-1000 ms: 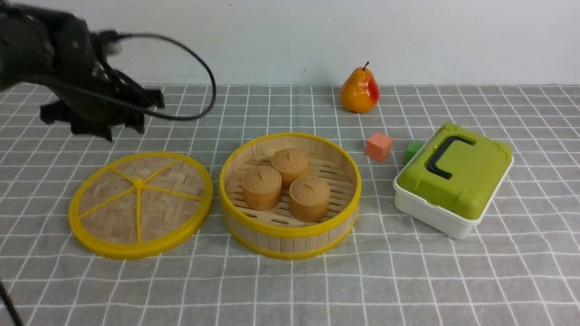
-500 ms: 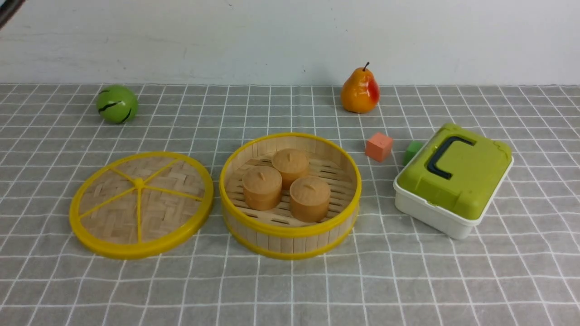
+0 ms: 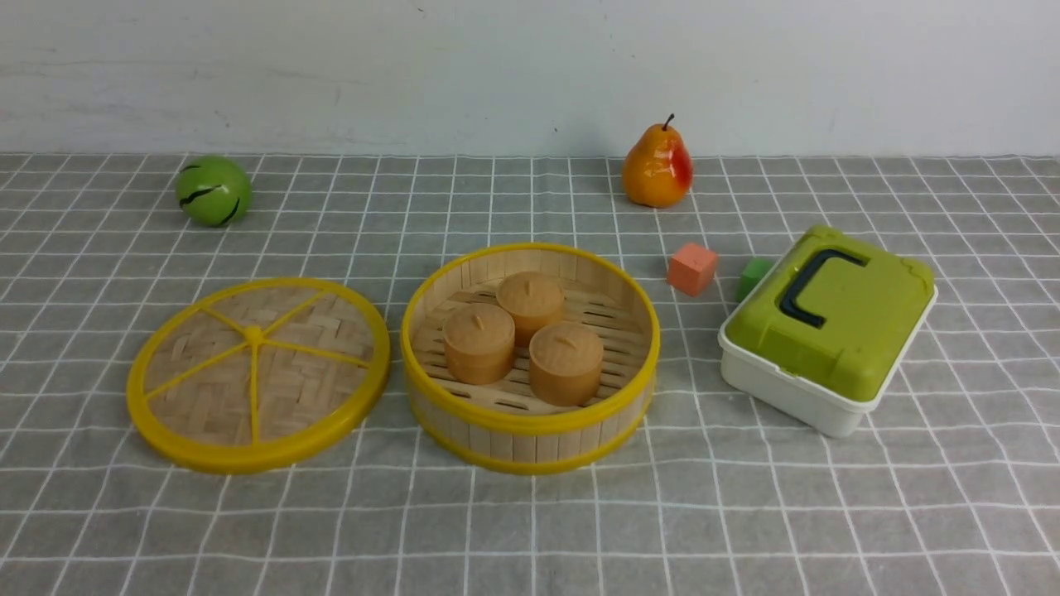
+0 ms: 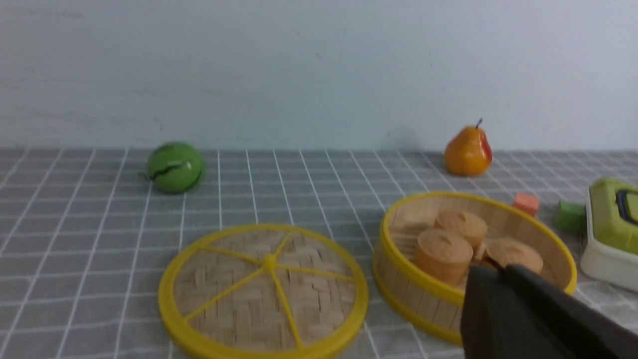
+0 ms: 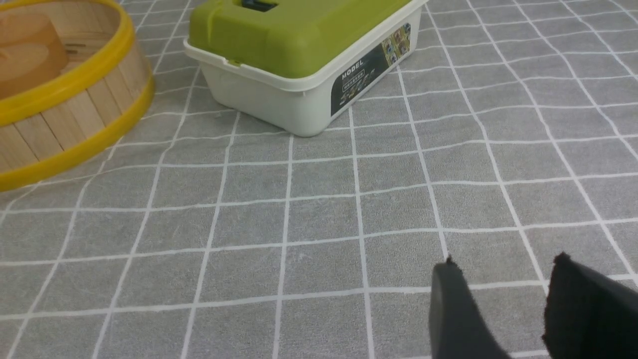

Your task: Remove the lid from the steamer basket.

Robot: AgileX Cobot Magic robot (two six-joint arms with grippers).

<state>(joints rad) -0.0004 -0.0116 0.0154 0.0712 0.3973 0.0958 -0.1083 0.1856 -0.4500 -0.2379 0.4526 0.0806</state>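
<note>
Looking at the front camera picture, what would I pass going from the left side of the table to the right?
lid → steamer basket → orange cube → white box with green lid

The flat round woven-bamboo lid (image 3: 257,374) is rimmed in smooth yellow plastic. The round slat-walled steamer basket (image 3: 530,434) is built of matt wood. A matt grey checked cloth (image 3: 745,513) is spread beneath them.
</note>
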